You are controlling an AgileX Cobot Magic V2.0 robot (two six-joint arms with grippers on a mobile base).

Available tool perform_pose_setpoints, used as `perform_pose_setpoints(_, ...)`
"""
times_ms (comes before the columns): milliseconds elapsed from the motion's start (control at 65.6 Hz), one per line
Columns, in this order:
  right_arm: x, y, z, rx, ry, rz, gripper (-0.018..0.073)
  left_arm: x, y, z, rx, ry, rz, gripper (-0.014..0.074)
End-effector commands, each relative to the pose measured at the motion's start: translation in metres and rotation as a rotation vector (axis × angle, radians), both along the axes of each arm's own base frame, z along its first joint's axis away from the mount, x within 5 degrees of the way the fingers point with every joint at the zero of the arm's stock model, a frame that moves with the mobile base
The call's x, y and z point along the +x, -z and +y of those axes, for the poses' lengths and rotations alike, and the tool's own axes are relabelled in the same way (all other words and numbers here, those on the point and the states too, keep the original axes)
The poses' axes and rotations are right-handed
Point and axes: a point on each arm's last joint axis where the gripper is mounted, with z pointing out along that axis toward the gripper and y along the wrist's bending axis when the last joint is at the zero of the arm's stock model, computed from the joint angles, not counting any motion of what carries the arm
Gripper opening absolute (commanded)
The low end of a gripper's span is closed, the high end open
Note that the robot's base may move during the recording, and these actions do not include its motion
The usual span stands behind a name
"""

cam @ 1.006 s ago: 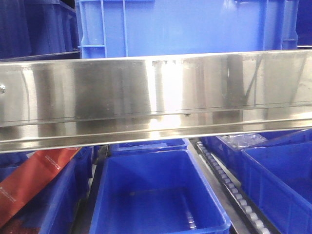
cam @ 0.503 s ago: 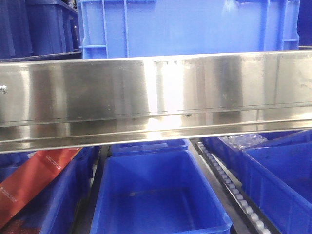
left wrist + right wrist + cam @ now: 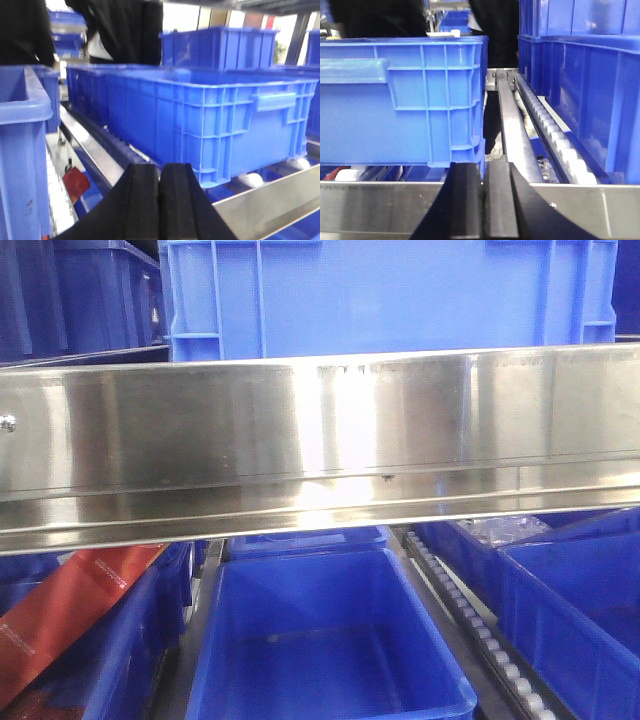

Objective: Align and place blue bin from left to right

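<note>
poised before the blue bin [image 3: 200, 125] with both jaws pressed closed and empty, likely next nudging it rightward along the rollers [image 3: 555, 135].

Bright, soft-focus views — glare on the steel rail [image 3: 320, 430].

Upright blue bin [image 3: 390, 295] sits on the rollers.

The blue bin [image 3: 390, 295] before me is moulded plastic, ribbed, with a mild sheen. The shelf rail [image 3: 320, 440] below it is brushed stainless metal, glossy and reflective. My left gripper [image 3: 159, 200] and right gripper [image 3: 481, 200] carry matt black, rubber-like pads. The rollers [image 3: 560, 145] look smooth pale plastic, set in bare metal track.
</note>
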Motion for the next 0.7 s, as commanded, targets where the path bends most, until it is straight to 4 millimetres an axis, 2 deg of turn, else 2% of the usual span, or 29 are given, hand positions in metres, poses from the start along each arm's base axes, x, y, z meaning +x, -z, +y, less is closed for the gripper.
perform_pose_setpoints(0,-0.0009,-0.0033,0.0,-0.009,-0.002,-0.052,-0.0162,-0.0015,-0.0014,-0.0001,-0.019,0.014,-0.031,-0.0111)
perform_pose_setpoints(686,-0.0009,-0.0033,0.0,-0.009,-0.002,-0.052,-0.0162,0.0,0.0028,-0.0021,-0.039,-0.002,-0.007,-0.0111)
